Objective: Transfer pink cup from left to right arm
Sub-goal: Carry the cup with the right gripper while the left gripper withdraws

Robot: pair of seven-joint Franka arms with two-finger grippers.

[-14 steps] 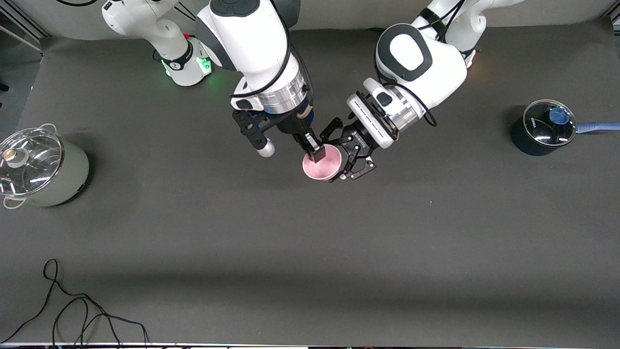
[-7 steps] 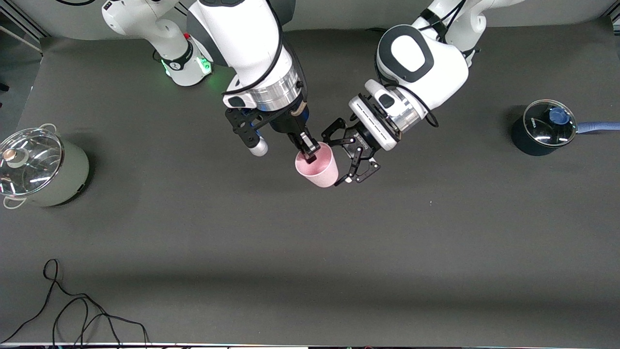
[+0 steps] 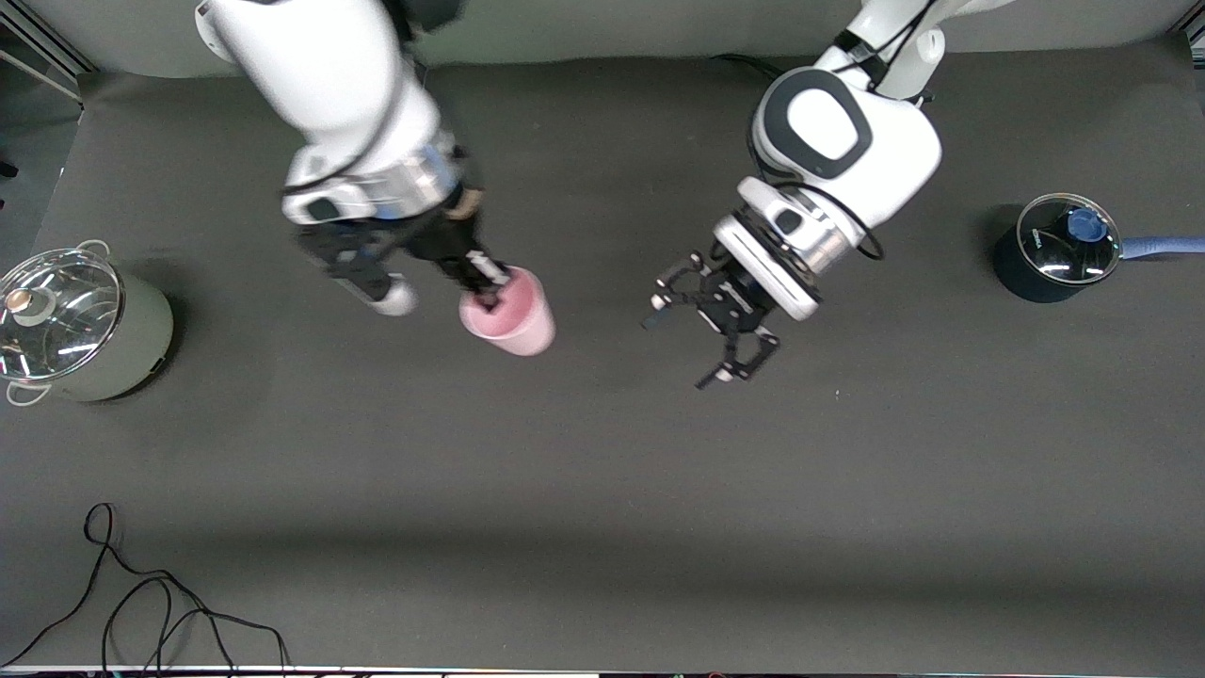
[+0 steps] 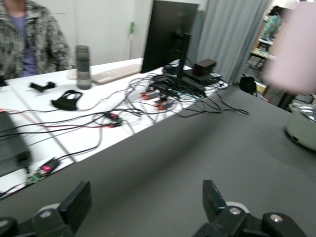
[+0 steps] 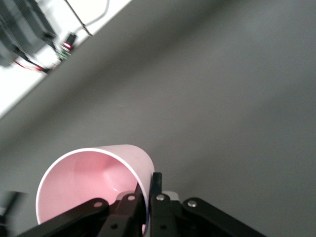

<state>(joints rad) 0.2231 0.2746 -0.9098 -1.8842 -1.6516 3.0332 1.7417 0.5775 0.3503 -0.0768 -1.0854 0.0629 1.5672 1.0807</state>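
The pink cup (image 3: pixel 511 318) hangs tilted over the table's middle, toward the right arm's end. My right gripper (image 3: pixel 490 299) is shut on its rim. In the right wrist view one finger (image 5: pixel 157 190) presses the outside of the cup's wall (image 5: pixel 129 157) and the other is inside, so my right gripper (image 5: pixel 150 183) pinches the wall. My left gripper (image 3: pixel 717 341) is open and empty over the table's middle, apart from the cup. In the left wrist view its fingers (image 4: pixel 213 196) stand wide apart with nothing between them, and the cup (image 4: pixel 295 49) is a pink blur farther off.
A grey-green pot with a glass lid (image 3: pixel 75 325) stands at the right arm's end of the table. A dark pot with a glass lid and blue knob (image 3: pixel 1054 250) stands at the left arm's end. A black cable (image 3: pixel 141 603) lies near the front edge.
My right gripper has carried the cup away from the left gripper toward the right arm's end. My left gripper has come off the cup, opened wide and drawn back a little.
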